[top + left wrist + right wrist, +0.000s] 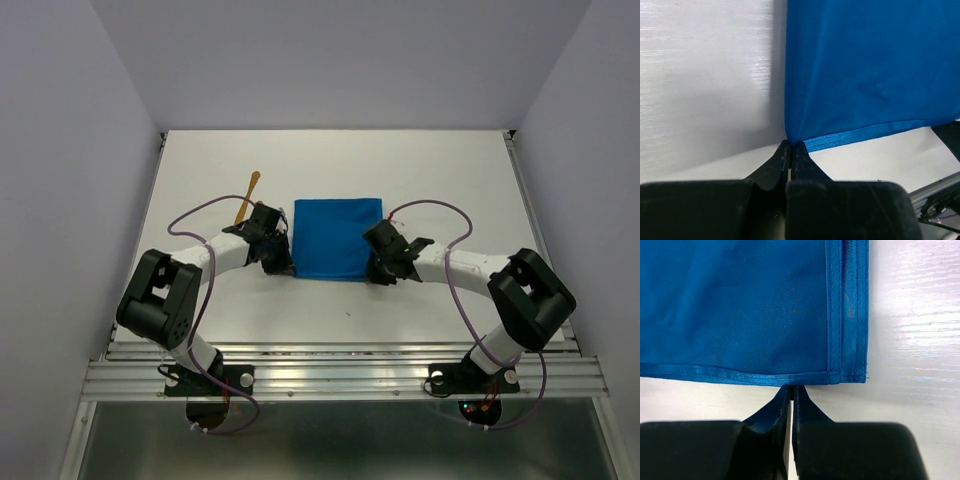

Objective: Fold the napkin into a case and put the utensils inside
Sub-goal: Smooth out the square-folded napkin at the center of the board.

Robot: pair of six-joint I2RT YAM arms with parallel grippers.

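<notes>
The bright blue napkin (337, 238) lies folded into a rough square in the middle of the table. My left gripper (283, 266) is at its near left corner; in the left wrist view (791, 144) the jaws are shut and pinch that corner of the cloth (870, 70). My right gripper (381, 272) is at the near right corner; in the right wrist view (794, 388) the jaws are closed on the near hem of the cloth (740, 305), a little in from the corner. One golden-orange utensil (247, 198) lies on the table behind the left gripper. No other utensil shows.
The white table (450, 170) has raised rails at its left and right sides and a metal frame (340, 375) along its near edge. Purple cables loop over both arms. A small dark speck lies on the table in front of the napkin.
</notes>
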